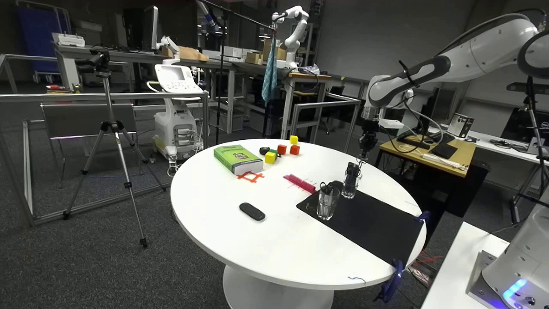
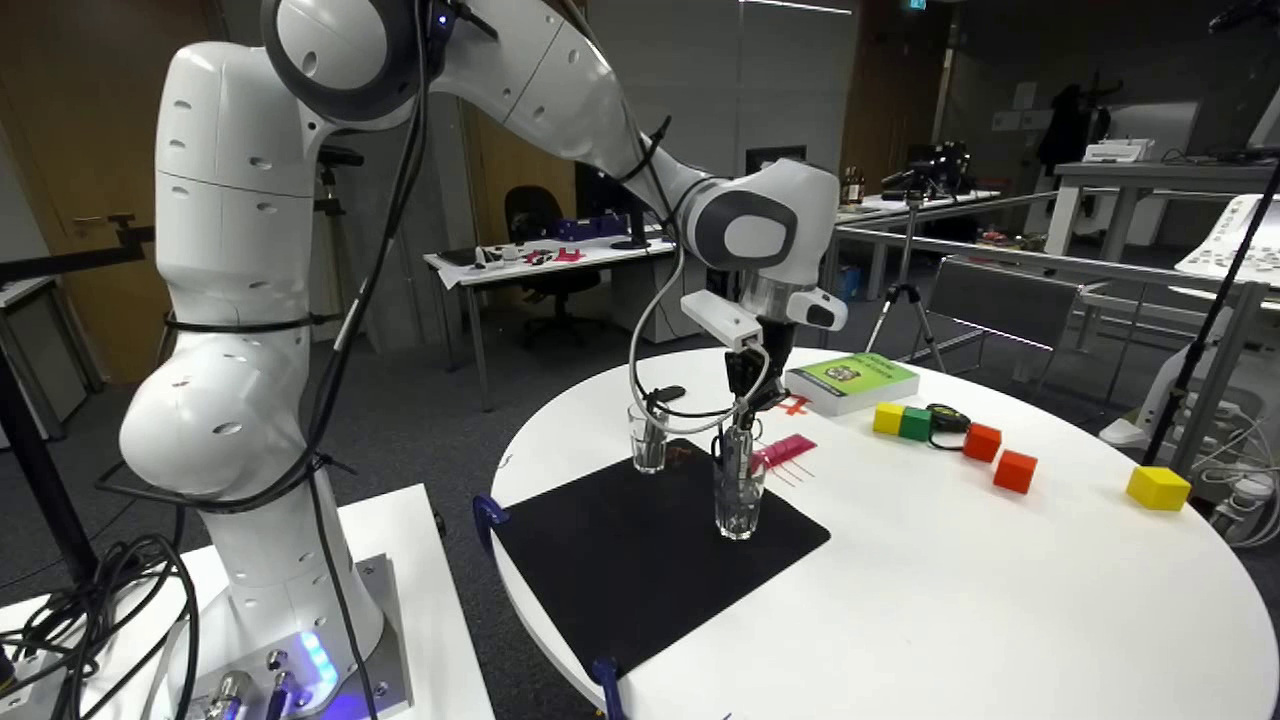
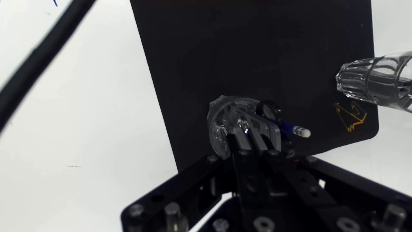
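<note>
1. The gripper [image 3: 250, 137] enters the wrist view at bottom centre, its jaws close together with a narrow gap; I cannot tell whether anything is clamped between them.
2. Their tips are at the mouth of an upright glass [image 2: 738, 515], right of and below centre in an exterior view.
3. Only the wrist view makes out a blue pencil [image 3: 291, 128] with a white eraser, beside looped black handles [image 3: 270, 111] at that glass.
4. A second glass [image 1: 327, 208] shares the black mat [image 1: 377, 223]; the wrist view crops it at the right edge.
5. A dark oval handset [image 1: 252, 211] lies fully visible on the table [image 1: 214, 231] in an exterior view; the second glass partly covers it in an exterior view [image 2: 648, 450].
6. A green cube [image 2: 915, 424] shows plainly at right in an exterior view; a yellow cube [image 1: 270, 158] mostly hides it in an exterior view.
</note>
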`<state>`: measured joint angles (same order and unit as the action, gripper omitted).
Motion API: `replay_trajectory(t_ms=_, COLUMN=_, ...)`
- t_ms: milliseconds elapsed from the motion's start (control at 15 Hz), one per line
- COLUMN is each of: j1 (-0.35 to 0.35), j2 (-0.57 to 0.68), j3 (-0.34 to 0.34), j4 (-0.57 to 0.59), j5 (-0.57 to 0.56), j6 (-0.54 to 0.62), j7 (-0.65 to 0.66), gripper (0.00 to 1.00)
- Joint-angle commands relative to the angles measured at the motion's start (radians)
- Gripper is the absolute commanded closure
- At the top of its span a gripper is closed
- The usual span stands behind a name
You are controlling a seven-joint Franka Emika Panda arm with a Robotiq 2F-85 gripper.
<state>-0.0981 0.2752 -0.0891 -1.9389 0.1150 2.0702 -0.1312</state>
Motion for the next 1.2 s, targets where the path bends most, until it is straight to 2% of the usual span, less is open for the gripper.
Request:
replay_trajectory(t_ms=0, j1=-0.018, j2=0.013, j3=0.011, j4=0.003, j5=0.015, j6=0.012, j7=-0.026, gripper=0.99)
replay_trajectory(t_ms=600, j1=-0.020, j2=0.043, j3=0.010, j4=0.010, j5=0.008, j6=0.011, j7=-0.014, gripper=0.99)
replay_trajectory(t_ms=667, j1=-0.021, j2=0.044, j3=0.009, j4=0.010, j5=0.009, j6=0.011, j7=-0.012, gripper=0.71)
replay_trajectory(t_ms=733, j1=-0.022, j2=0.045, j3=0.009, j4=0.011, j5=0.008, j6=0.009, j7=-0.011, gripper=0.70)
replay_trajectory(t_ms=1133, j1=-0.025, j2=0.042, j3=0.010, j4=0.013, j5=0.017, j6=0.005, j7=-0.002, gripper=0.25)
